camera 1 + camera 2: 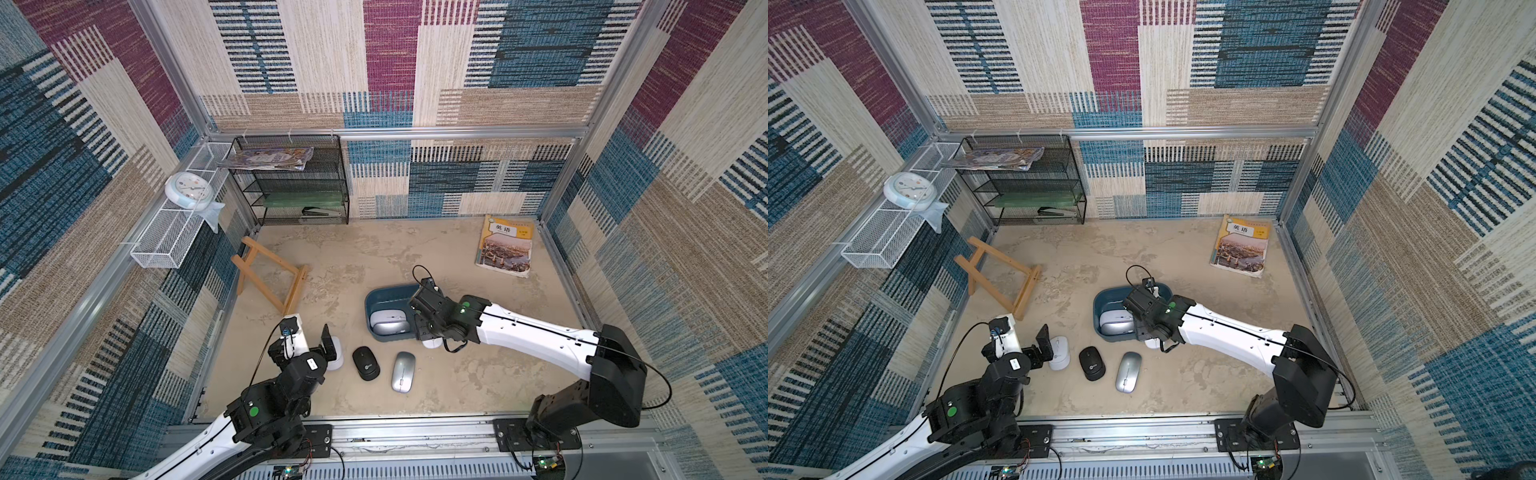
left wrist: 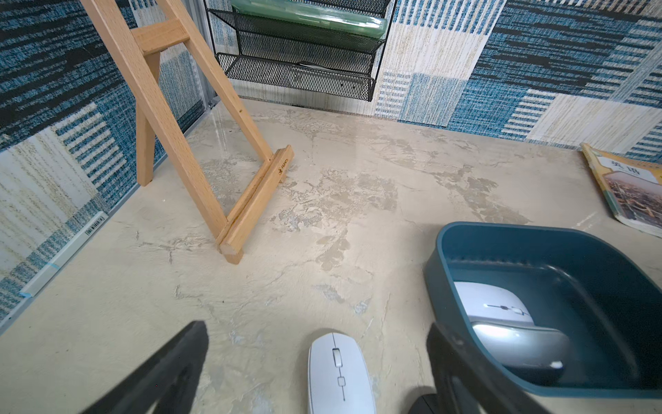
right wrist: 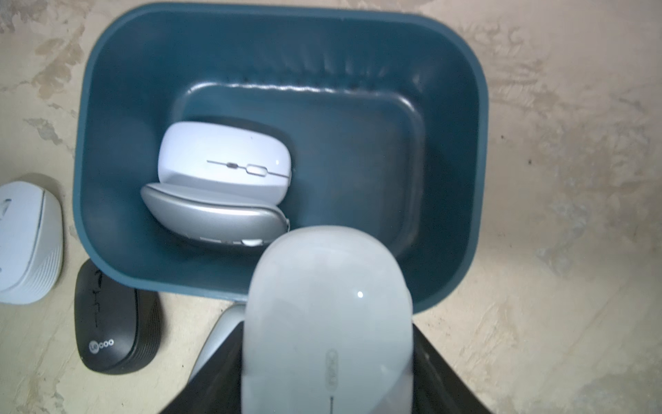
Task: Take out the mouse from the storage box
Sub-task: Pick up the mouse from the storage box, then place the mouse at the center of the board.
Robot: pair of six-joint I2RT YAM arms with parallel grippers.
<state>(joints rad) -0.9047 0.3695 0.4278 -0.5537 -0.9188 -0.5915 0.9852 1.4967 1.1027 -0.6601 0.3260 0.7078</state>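
Observation:
The dark teal storage box (image 1: pixel 384 291) (image 3: pixel 286 18) stands mid-table. A white mouse (image 3: pixel 225 157) and a silver mouse (image 3: pixel 211 215) lie inside it, at its left end. My right gripper (image 3: pixel 327 344) is shut on another white mouse (image 3: pixel 327 286), held over the box's near rim; in a top view it peeks out below the gripper (image 1: pixel 432 343). My left gripper (image 2: pixel 315 331) hangs open well above a white mouse (image 2: pixel 338 372) on the table, left of the box, not touching it.
A black mouse (image 1: pixel 366 363) and a silver mouse (image 1: pixel 403 371) lie on the table in front of the box. A wooden easel (image 1: pixel 270 282) stands at the left, a textbook (image 1: pixel 505 245) at the back right, a black mesh rack (image 1: pixel 291 183) at the back.

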